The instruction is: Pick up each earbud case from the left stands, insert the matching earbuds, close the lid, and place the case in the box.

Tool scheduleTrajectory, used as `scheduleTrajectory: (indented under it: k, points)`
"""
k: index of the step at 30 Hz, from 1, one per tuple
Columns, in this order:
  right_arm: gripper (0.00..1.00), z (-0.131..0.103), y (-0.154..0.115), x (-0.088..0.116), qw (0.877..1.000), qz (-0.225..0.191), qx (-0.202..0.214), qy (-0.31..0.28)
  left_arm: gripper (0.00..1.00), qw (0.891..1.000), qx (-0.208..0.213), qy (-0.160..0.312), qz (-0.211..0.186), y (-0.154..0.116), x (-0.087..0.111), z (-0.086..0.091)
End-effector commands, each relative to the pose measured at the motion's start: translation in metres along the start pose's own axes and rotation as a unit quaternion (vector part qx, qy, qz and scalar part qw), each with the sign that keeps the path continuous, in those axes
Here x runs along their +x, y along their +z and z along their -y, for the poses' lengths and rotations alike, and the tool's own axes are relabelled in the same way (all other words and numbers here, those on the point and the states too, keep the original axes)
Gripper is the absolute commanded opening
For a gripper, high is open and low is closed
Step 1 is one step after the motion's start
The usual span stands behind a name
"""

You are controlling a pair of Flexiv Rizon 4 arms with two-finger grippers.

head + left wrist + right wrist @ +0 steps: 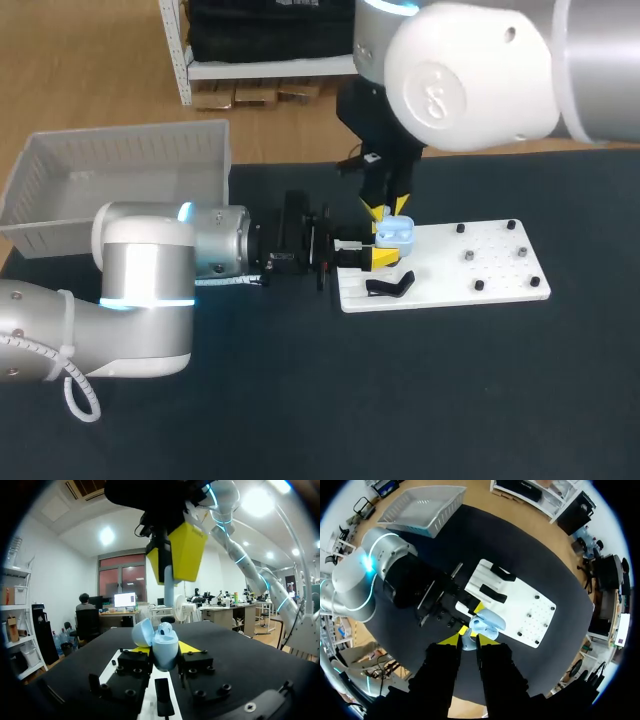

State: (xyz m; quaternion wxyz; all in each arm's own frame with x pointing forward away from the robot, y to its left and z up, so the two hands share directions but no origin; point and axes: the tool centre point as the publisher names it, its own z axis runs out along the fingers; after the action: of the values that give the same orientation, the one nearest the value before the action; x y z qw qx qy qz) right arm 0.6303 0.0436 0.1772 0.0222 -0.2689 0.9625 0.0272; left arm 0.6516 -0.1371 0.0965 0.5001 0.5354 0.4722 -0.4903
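Left gripper (165,652) is clamped on both sides of the pale blue earbud case (396,233). The case's lid is open, and it sits over the left edge of the white board (480,262). Right gripper (469,641) hangs just above, pinching a small earbud (169,587). It's hard to see if the earbud's end touches the case.
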Motion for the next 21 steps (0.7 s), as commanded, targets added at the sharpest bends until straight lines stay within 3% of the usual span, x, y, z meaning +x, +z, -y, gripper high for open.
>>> scheduleTrajectory:
  k: [1,21]
  points:
    - [0.00,0.000,0.004,0.008,1.000,0.022,0.006,-0.011,0.00,1.000,-0.005,0.002,0.001,0.000,0.000,0.002]
    - [0.00,0.006,0.019,0.002,0.999,0.032,0.034,-0.020,0.00,1.000,-0.005,0.002,0.001,0.000,0.000,0.002]
